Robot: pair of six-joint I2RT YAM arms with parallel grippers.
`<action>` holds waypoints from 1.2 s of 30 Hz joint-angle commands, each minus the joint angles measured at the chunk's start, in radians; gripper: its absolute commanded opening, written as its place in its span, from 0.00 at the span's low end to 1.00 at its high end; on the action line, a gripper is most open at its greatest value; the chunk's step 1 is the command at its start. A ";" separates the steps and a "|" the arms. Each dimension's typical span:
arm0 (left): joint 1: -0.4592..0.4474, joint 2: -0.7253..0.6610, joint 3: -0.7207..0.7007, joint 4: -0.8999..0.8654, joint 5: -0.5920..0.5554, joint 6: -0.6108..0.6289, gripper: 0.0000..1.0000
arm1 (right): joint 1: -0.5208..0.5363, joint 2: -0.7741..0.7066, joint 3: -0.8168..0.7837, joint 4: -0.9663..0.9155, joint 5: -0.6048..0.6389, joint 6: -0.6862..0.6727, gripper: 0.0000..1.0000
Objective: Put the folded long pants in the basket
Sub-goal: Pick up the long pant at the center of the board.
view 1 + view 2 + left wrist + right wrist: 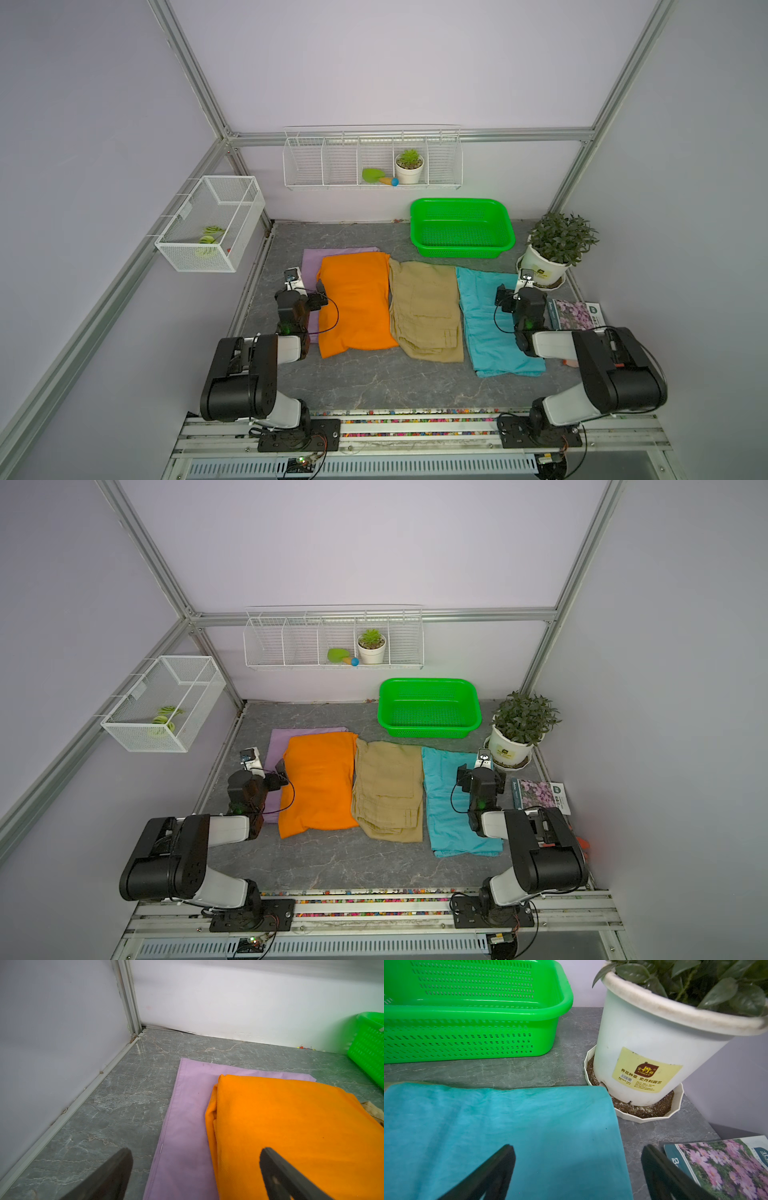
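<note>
Four folded long pants lie side by side on the grey floor: lilac (309, 266) partly under orange (357, 303), then khaki (424, 309) and teal (494, 328). Behind the khaki and teal ones stands the green basket (457, 249), with nothing in it. My left gripper (195, 1159) hangs open low over the lilac pants' left edge (182, 1126), one finger over the floor and one over the orange pants (291, 1122). My right gripper (577, 1157) hangs open over the teal pants' right edge (508, 1118), near the basket (471, 1016). Neither holds anything.
A potted plant (552, 253) in a white pot stands right of the basket, close to my right gripper. A flower booklet (575, 313) lies beside the teal pants. A white wire shelf (372, 166) hangs on the back wall and a white mesh basket (212, 220) on the left wall.
</note>
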 commanded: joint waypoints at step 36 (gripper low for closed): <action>0.016 -0.385 0.519 -1.276 0.406 -0.591 0.99 | 0.236 -0.719 0.287 -1.375 -0.226 0.937 0.86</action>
